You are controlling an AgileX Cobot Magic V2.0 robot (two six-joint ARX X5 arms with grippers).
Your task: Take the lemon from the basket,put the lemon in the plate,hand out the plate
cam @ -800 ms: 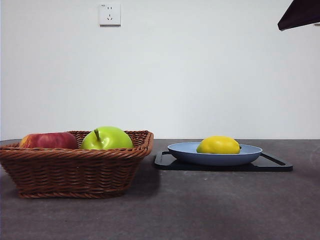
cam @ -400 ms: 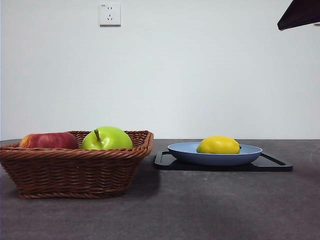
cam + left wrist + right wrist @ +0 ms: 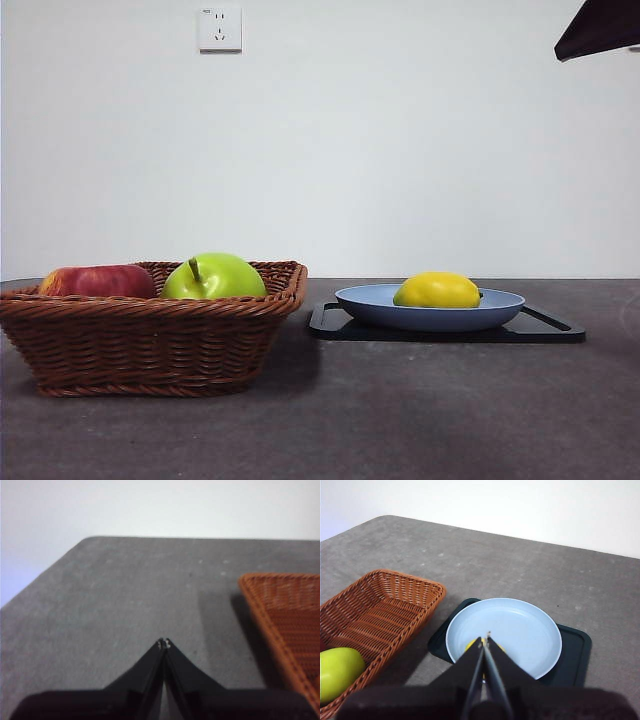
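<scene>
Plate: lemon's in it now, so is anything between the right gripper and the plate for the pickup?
Nothing visible. The right gripper, shut, hangs in the air short of the plate, which sits on the black tray with only the lemon in it. The basket stands off to the side.

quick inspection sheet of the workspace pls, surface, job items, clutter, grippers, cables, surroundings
surface: dark grey table, speckled.
job's things: lemon lies in the light-blue plate, which sits on a black tray; wicker basket beside the tray.
clutter: green apple and red apple in the basket.
grippers: left gripper shut, empty, above bare table near the basket; right gripper shut, empty, in the air short of the plate.
cables: nothing seen.
surroundings: white wall, one wall socket.
</scene>
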